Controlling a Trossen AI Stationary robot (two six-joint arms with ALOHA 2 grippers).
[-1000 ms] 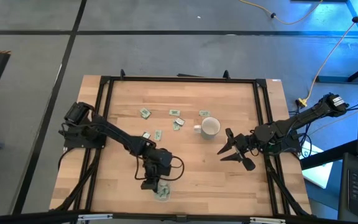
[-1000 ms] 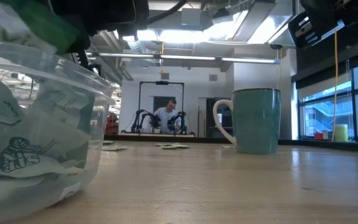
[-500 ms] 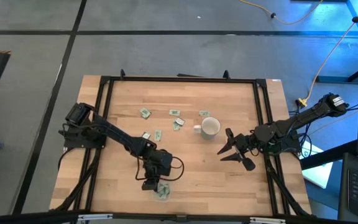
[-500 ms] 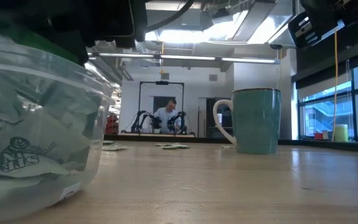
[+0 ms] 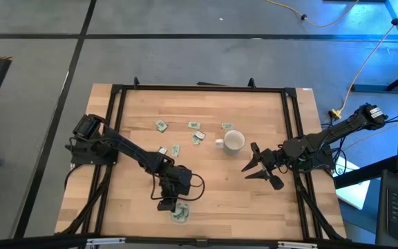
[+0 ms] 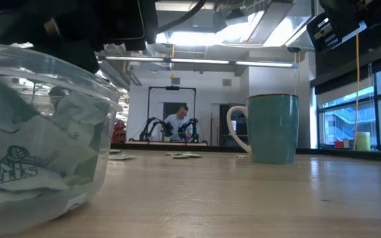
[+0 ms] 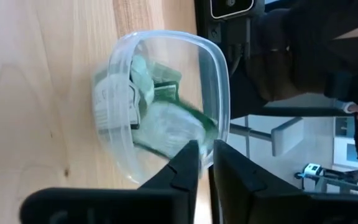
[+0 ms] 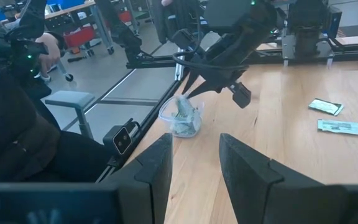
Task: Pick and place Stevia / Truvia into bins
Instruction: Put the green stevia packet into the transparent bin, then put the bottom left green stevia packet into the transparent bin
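Observation:
The bin, a clear round dish (image 5: 180, 215), stands near the table's near edge with several green and white Stevia sachets (image 7: 157, 112) lying in it. My left gripper (image 7: 205, 152) hangs just above the dish's rim (image 6: 58, 63), its fingers a narrow gap apart with nothing between them. More sachets (image 5: 193, 125) lie flat on the wood toward the far side. My right gripper (image 5: 256, 168) waits open above the table, right of the teal mug (image 5: 233, 141).
The mug (image 6: 273, 129) stands upright mid-table, handle toward the left. Loose sachets (image 5: 161, 126) (image 5: 226, 126) (image 5: 175, 149) are scattered between the mug and the left arm. A black frame rail (image 5: 199, 88) borders the table. A person (image 6: 177, 122) sits in the room beyond.
In the low view, a green sachet that showed above the dish's rim at my left gripper has dropped into the dish, and the sachets inside have shifted. Both arms have kept their places.

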